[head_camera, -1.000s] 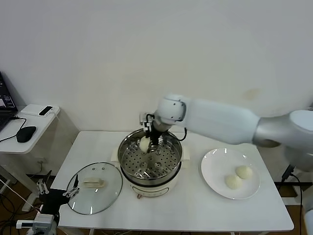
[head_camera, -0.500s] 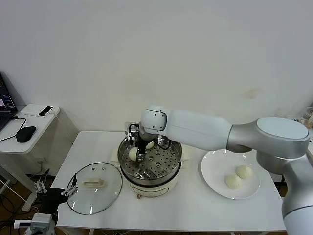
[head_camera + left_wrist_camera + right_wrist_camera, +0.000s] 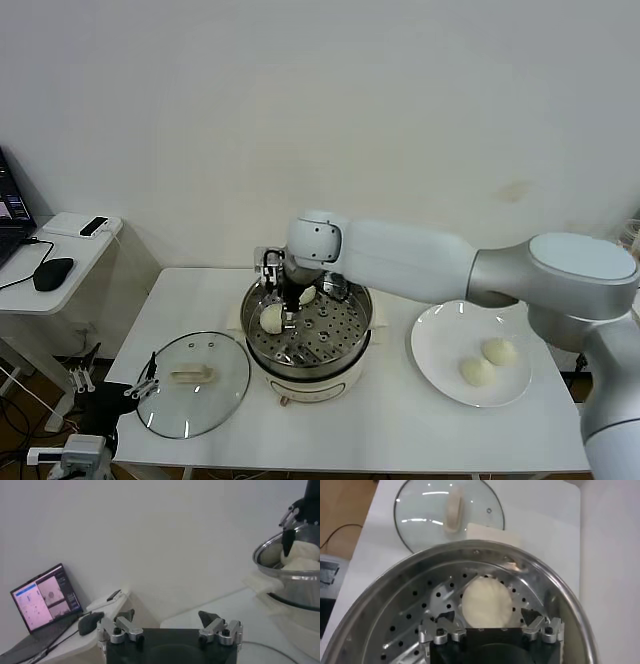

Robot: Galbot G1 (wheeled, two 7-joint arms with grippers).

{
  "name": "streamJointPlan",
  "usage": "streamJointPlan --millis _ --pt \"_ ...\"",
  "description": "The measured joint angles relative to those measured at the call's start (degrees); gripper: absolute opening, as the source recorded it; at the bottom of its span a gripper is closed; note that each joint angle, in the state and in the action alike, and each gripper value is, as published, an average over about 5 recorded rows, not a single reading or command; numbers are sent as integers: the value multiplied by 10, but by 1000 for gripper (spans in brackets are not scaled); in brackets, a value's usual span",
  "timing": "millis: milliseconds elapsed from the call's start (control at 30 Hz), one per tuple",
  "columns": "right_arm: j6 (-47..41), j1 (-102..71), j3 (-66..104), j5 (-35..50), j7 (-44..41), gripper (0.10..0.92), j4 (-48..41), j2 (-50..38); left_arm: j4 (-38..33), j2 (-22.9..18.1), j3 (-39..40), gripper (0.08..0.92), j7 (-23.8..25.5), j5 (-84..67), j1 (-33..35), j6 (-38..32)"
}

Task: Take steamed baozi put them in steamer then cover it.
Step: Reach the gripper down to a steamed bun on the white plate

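Head view, step: second bun just let go in the steamer [image 3: 305, 335]; two buns [image 3: 271, 317] lie on its tray, two more [image 3: 478, 371] wait on the plate [image 3: 432, 340] to the right.
Head view, right hand [image 3: 288, 315]: low inside the pot, left side, fingers apart, holding nothing.
Head view, lid [image 3: 192, 378]: flat on the surface [image 3: 400, 420], left of the steamer.
Left wrist view, left hand [image 3: 170, 626]: parked off the surface's left near corner, open and empty.
Right wrist view: bun [image 3: 485, 602] sits free between the spread fingers [image 3: 441, 621] on the holed tray.
Next move: likely lift clear, then reach right to the plate for a third bun.
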Motion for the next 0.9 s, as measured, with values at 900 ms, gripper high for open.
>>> streamJointPlan --millis 900 --pt "149 79 -25 -185 -147 823 208 -401 -1 22 22 823 1 3 -3 1"
